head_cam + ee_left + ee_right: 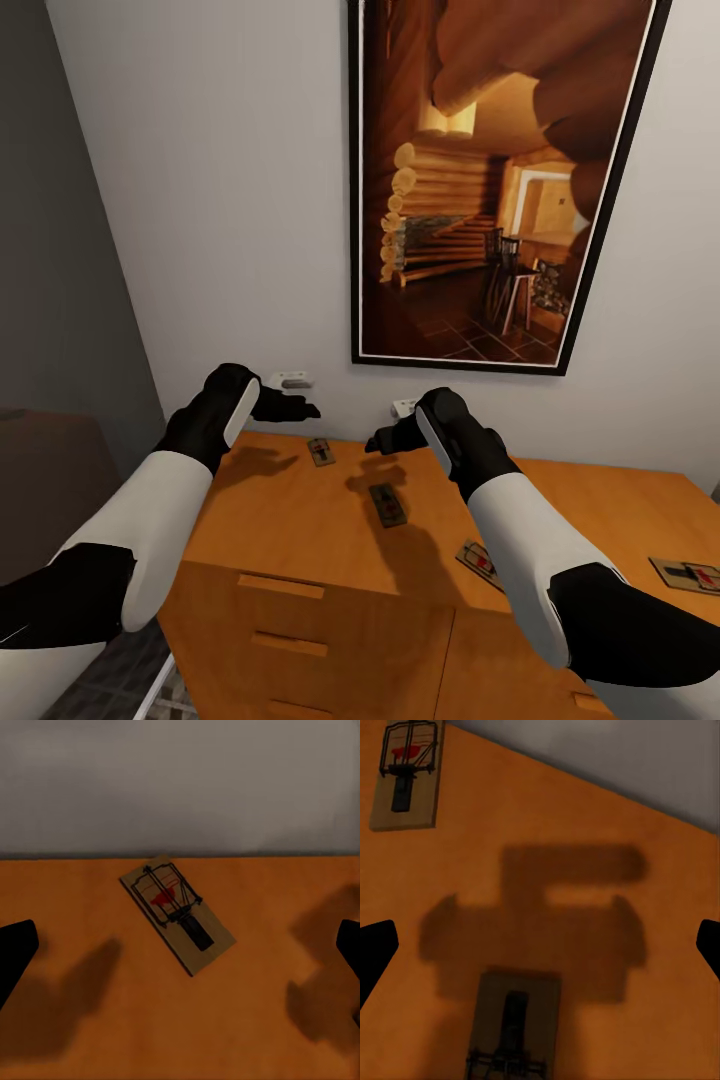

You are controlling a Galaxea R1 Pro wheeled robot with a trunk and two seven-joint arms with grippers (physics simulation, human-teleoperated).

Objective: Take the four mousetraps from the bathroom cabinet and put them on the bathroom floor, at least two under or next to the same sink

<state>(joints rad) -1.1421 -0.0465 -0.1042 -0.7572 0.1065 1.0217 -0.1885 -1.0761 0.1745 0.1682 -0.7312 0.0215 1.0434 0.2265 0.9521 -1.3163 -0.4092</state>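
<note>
mousetrap (178, 913) below open left gripper (296, 408)

free: bare orange-brown wooden cabinet top (300, 510) around four small flat tan mousetraps (387, 504), well apart | above: open air | blocked: pale wall (220, 200) and black-framed log-cabin picture (490, 180) behind

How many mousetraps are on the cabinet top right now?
4. One near the wall, one mid-top below the right hand, one beside the right forearm, one at the right edge.
</note>
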